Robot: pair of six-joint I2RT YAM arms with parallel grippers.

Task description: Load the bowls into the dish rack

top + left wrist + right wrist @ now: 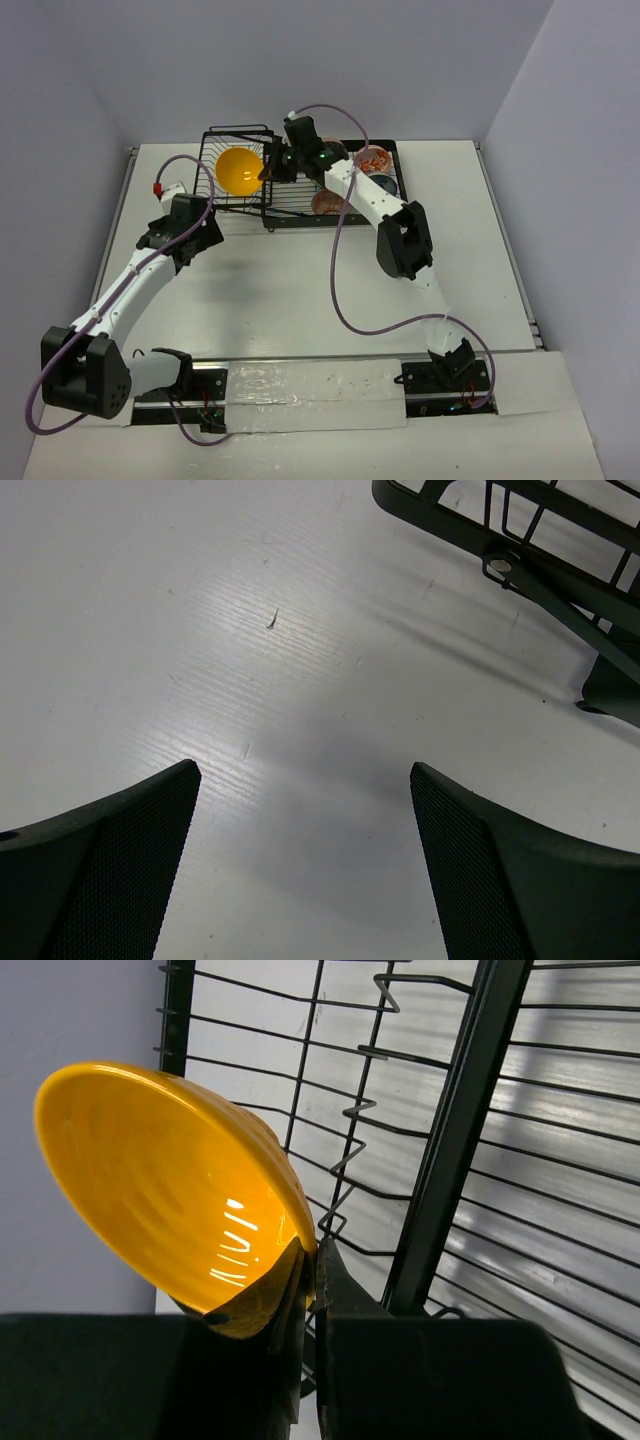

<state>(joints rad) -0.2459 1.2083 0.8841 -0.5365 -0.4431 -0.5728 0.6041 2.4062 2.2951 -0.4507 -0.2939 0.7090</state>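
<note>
My right gripper (268, 172) is shut on the rim of the plain orange-yellow bowl (240, 170) and holds it over the tilted basket end of the black wire dish rack (233, 133). In the right wrist view the bowl (170, 1180) is pinched at its rim between my fingers (312, 1260), with the rack wires (450, 1160) behind. Patterned bowls (373, 158) sit in the rack's right part, partly hidden by the right arm. My left gripper (203, 225) is open and empty over bare table, left of the rack's front corner (520, 570).
The table's white surface (290, 290) lies in front of the rack. Grey walls stand on the left, back and right. The right arm's purple cable (345, 300) loops over the table's middle.
</note>
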